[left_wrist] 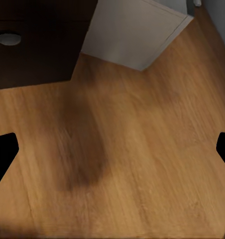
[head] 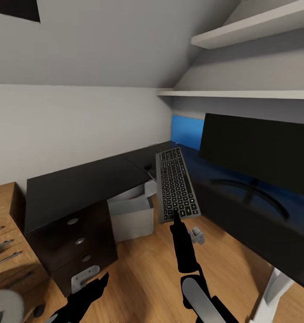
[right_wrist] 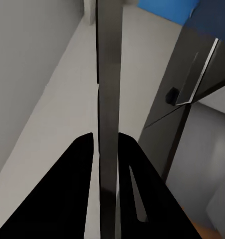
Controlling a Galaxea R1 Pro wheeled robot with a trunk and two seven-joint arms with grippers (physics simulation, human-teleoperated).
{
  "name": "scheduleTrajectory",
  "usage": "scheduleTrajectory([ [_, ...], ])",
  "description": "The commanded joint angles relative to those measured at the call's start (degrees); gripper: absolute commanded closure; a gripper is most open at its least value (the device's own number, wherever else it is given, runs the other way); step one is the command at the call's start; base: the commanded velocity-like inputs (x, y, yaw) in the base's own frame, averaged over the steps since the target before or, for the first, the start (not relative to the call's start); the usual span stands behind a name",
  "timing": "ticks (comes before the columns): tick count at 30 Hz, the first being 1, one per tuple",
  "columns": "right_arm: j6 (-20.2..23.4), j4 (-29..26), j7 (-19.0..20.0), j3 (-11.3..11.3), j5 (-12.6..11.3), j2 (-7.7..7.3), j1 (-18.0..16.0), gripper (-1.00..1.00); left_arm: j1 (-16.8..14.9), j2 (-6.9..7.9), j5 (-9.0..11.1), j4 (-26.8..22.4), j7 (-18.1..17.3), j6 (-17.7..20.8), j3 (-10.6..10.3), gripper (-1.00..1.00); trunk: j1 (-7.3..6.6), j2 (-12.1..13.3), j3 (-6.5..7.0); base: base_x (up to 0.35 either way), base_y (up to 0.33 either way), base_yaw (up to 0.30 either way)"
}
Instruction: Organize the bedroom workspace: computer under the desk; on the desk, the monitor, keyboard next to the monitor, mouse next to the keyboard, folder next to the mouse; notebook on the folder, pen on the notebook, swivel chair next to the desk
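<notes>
Right claw [head: 175,218] clamped on near short edge of slim grey-framed black-key keyboard [head: 176,184], held aloft near the black bench [head: 80,186]. Left claw [left_wrist: 112,149] apart, over floor. Advice: level the keyboard, lower beside wide black monitor [head: 259,150].

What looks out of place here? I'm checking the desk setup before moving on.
The keyboard is not on the desk: it hangs in the air, tilted, pinched by one short end in the right pincer, beside the monitor. The computer sits under the desk as wanted.
</notes>
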Motion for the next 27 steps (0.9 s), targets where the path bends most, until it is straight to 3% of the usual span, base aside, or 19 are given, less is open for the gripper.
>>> scheduleTrajectory([
  [1,-0.32,-0.02,0.1,0.13,-0.26,-0.01,-0.06,1.0,0.0,0.02,0.62,-0.09,0.51,0.14,-0.05,-1.0,-0.02,-0.03,-0.11,-0.115,0.096,-0.171],
  [7,-0.32,-0.02,0.1,0.13,-0.26,-0.01,-0.06,1.0,0.0,0.0,0.65,-0.07,0.51,0.17,-0.05,-1.0,-0.02,-0.03,-0.54,-0.084,0.036,-0.164],
  [14,-0.32,-0.02,0.1,0.12,-0.26,-0.01,-0.06,1.0,0.0,-0.01,0.65,-0.06,0.51,0.17,-0.05,-1.0,-0.02,-0.03,-1.05,-0.263,0.003,-0.16],
  [27,-0.32,-0.02,-0.39,0.13,-0.19,0.01,-0.06,1.0,0.0,-0.02,0.65,-0.06,0.51,0.17,-0.05,-1.0,-0.02,-0.03,-2.0,-0.034,0.015,-0.181],
])
